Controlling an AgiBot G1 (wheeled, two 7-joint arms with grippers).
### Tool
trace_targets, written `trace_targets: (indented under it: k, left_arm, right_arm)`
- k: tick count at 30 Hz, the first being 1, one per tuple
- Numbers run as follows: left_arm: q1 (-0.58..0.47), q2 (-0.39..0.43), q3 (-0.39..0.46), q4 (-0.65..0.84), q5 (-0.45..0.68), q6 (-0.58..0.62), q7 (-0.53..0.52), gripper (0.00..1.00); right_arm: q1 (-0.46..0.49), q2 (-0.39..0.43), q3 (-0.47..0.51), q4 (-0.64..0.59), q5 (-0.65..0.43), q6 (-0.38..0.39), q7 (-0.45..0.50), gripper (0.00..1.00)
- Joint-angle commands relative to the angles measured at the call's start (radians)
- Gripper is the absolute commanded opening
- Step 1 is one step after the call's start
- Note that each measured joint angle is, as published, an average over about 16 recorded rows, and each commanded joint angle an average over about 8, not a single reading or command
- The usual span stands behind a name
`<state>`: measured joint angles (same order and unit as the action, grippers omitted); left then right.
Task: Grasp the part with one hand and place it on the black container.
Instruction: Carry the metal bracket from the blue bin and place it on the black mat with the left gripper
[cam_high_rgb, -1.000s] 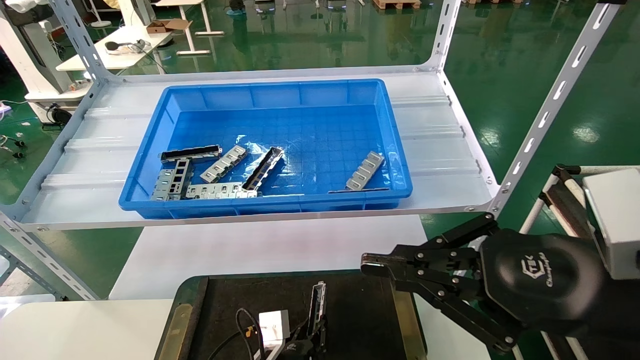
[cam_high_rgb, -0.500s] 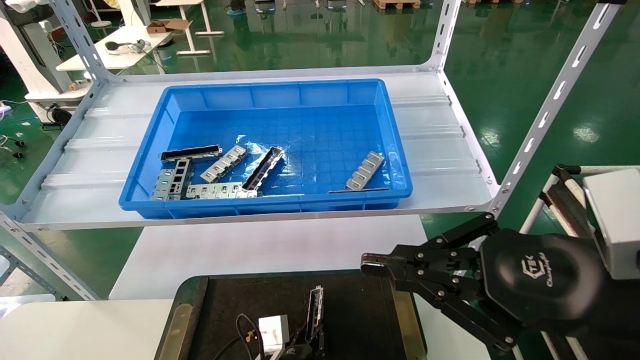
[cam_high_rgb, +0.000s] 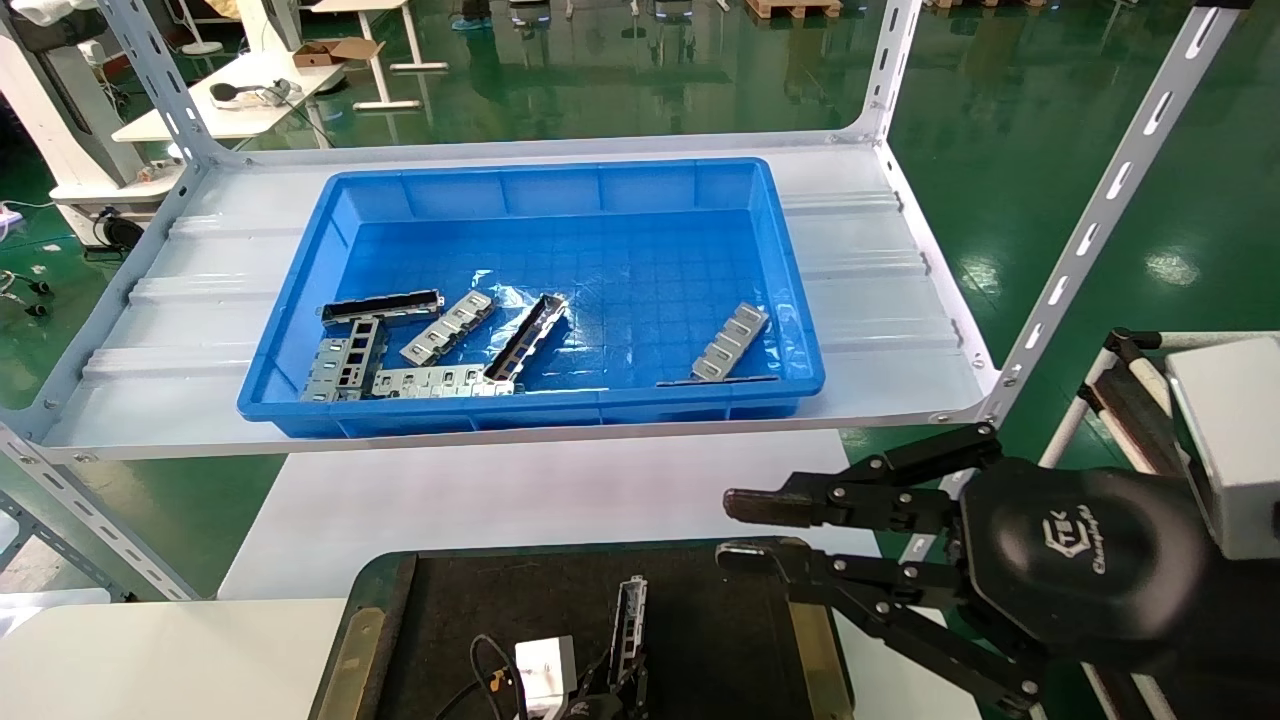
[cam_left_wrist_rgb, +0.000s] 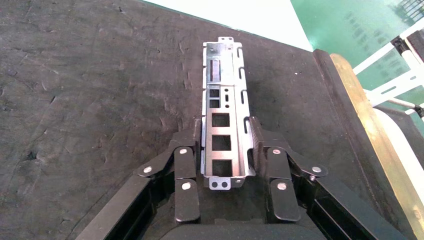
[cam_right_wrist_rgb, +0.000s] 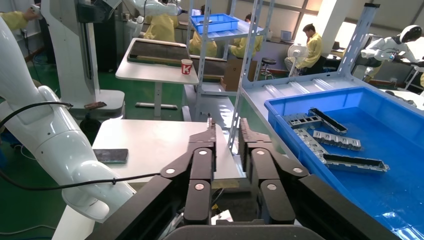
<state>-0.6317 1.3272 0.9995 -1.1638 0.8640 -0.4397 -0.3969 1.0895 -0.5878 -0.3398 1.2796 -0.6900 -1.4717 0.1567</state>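
The part (cam_high_rgb: 629, 622) (cam_left_wrist_rgb: 222, 100), a slim silver channel with rectangular cut-outs, lies lengthwise on the matte floor of the black container (cam_high_rgb: 710, 620) (cam_left_wrist_rgb: 100, 90). My left gripper (cam_high_rgb: 612, 692) (cam_left_wrist_rgb: 224, 131) is at the bottom edge of the head view, opening around the part's near end. Its fingers (cam_left_wrist_rgb: 186, 150) are easing off both side walls. My right gripper (cam_high_rgb: 733, 530) (cam_right_wrist_rgb: 227, 125) hovers at the container's far right corner, open with a narrow gap and nothing between its fingers.
A large blue bin (cam_high_rgb: 560, 185) (cam_right_wrist_rgb: 300, 145) sits on the white metal shelf (cam_high_rgb: 880, 300) beyond the container and holds several silver parts (cam_high_rgb: 525, 338). Slotted shelf uprights (cam_high_rgb: 1100, 210) rise on the right. A white table (cam_high_rgb: 120, 650) lies to the left.
My right gripper's fingers have parted from shut to a narrow gap. The part and my left gripper have shifted slightly toward the near edge of the container.
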Motion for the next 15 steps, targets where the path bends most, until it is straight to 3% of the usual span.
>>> trace_targets:
  k: [1,7,15]
  left_arm:
    - [0.0,0.001,0.002,0.0,0.003,-0.001,-0.004,1.0]
    - [0.004,-0.03,0.0,-0.051,0.018,0.016,-0.017,1.0]
    - [0.034,-0.164,-0.019,-0.183,0.063,0.114,-0.042,1.0]
  right_arm:
    - [0.0,0.0,0.0,0.0,0.0,0.0,0.0,1.0]
    - [0.0,0.0,0.0,0.0,0.0,0.0,0.0,1.0]
    - [0.0,0.0,0.0,0.0,0.0,0.0,0.0,1.0]
